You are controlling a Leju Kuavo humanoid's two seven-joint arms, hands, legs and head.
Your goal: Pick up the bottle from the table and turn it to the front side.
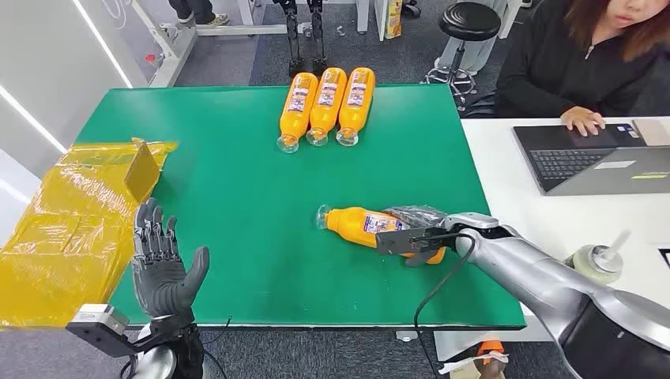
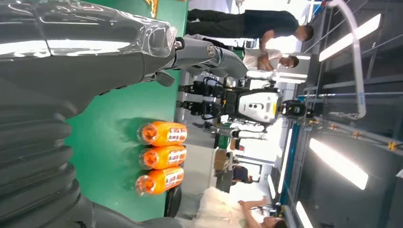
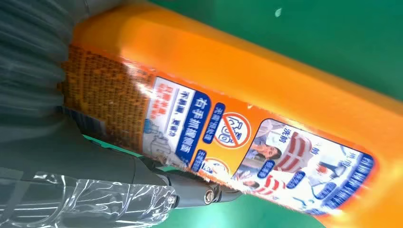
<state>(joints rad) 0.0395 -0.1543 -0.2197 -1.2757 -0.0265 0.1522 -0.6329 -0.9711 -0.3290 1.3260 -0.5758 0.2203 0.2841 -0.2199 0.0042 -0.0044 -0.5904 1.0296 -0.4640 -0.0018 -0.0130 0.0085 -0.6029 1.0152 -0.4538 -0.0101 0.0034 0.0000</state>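
One bottle [image 1: 359, 223] lies on its side on green table [image 1: 237, 181], near the front-right, cap end toward robot's left; right hand [image 1: 415, 234] wraps its base end, label w/ print showing in wrist view. Left hand [image 1: 162, 264] raised by table's front-left edge, fingers spread, holding nothing. Three more bottles [image 1: 324, 106] lie side by side at far edge. Person [image 1: 585, 55] sits at laptop [image 1: 600, 158] on the right.

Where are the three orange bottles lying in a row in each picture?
Head view: the three bottles lie side by side at the far edge of the green table, caps toward the robot.
Left wrist view: the same row sits low in the middle, past the left hand.
Right wrist view: not in it; that one is the bottle the right hand holds.
Shared landmark: the green table.
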